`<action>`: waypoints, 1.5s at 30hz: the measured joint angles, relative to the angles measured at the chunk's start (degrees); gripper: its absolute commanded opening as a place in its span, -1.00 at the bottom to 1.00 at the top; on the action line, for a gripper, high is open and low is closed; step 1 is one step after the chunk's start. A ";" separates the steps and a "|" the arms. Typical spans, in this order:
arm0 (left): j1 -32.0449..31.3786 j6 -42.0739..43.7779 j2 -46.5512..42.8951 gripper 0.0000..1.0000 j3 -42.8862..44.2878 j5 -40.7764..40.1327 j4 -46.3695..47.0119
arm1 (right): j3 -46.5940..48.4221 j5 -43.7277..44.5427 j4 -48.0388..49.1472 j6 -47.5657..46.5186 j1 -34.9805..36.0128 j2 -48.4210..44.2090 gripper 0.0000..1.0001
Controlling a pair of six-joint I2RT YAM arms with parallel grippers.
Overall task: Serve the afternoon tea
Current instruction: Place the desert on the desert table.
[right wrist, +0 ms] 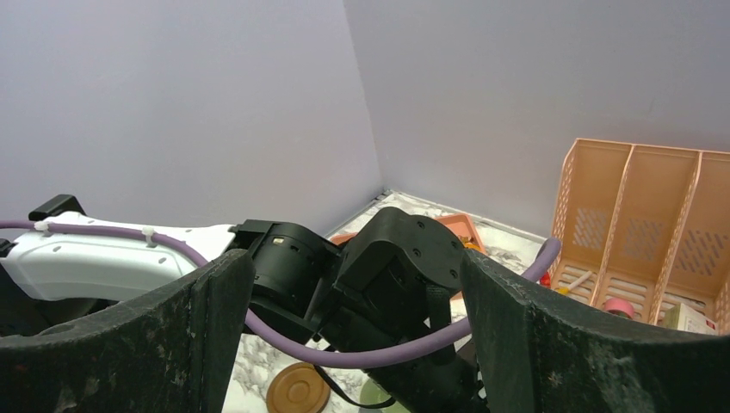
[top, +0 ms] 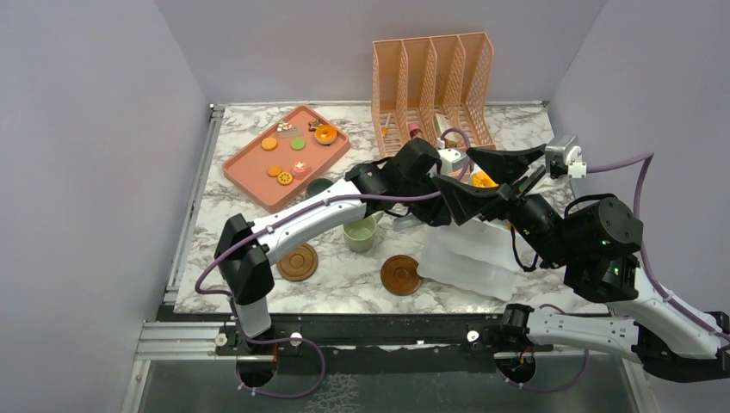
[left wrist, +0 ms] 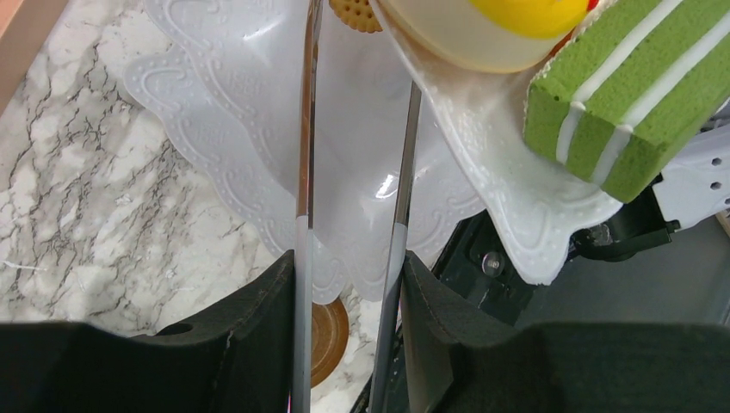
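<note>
Left gripper (left wrist: 349,258): jaws part-closed, clamped on two thin metal rods (left wrist: 303,172); one rod is seen lying against each finger's inner face. The rods run up between two white embossed plates, a lower plate (left wrist: 224,129) resting on the marble table (top: 361,275) and an upper plate (left wrist: 482,172) closer to the camera.

On the upper plate a green striped cake (left wrist: 628,95) and a yellow-topped cream cake (left wrist: 482,34) are seen, and on the lower plate a cracker cookie (left wrist: 355,13). From above, the plates are found right of centre, towards the near edge.

Right gripper (right wrist: 357,258): jaws wide apart, nothing between them. It is raised above the table and aimed at the left arm's wrist.

- Pale green mug (top: 360,234): upright, mid-table, left of centre, just beside the left arm.
- Grey-blue mug (top: 319,185): farther back, next to the pink tray (top: 250,168), partly hidden by the arm.
- Brown coasters: one (top: 297,261) near the near-left corner, one (top: 400,275) at the near edge, just beside the plates. Both are bare.
- Toy cookies (top: 298,144) and donut (top: 325,133): on the pink tray, far-left corner.
- Peach file organiser (top: 430,77): at the far edge.
</note>
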 measured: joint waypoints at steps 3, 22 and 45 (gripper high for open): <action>-0.11 0.22 0.94 -0.34 0.52 0.00 0.66 | 0.00 0.02 0.00 0.00 0.00 0.00 0.88; -1.25 0.63 2.69 -0.16 0.92 -0.07 3.02 | 0.00 0.00 0.02 0.00 0.00 0.00 0.88; -1.49 1.36 2.67 -0.06 0.90 -1.68 3.23 | 0.00 0.02 0.04 0.00 0.00 -0.02 0.88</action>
